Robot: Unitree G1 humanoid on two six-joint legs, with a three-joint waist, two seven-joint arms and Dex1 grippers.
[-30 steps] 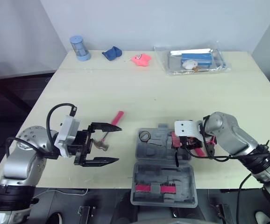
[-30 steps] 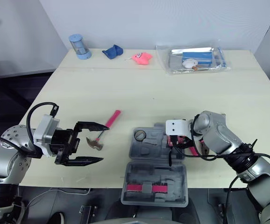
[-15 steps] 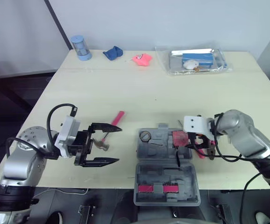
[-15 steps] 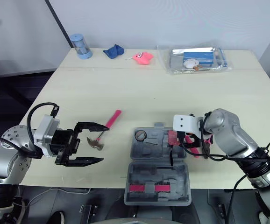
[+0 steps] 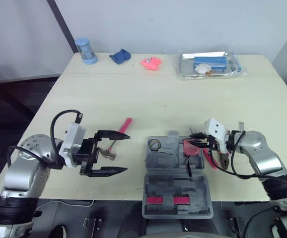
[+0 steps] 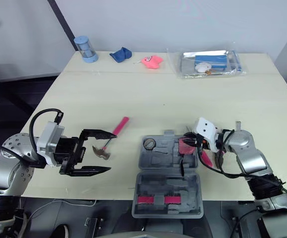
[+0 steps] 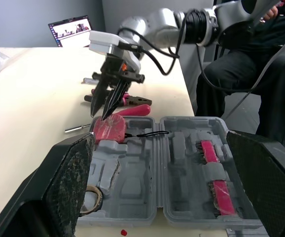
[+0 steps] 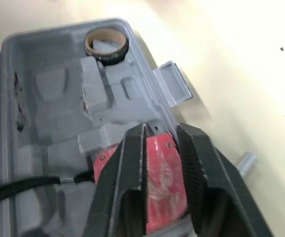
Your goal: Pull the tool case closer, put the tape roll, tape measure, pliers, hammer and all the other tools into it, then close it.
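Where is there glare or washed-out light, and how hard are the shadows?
Left eye view: glare on the clear plastic bag at the far edge of the table; soft shadows under the hammer and the open left gripper. Right wrist view: bare table beyond the tool case is washed out; the red tape measure at the right gripper reads fine.

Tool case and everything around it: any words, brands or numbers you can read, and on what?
No text can be read anywhere.
Tool case: no marking shows.
Tape measure: red face, no label legible.
Blue box in the clear bag: any print is too small to read.
Laptop screen: blurred picture tiles, no words legible.
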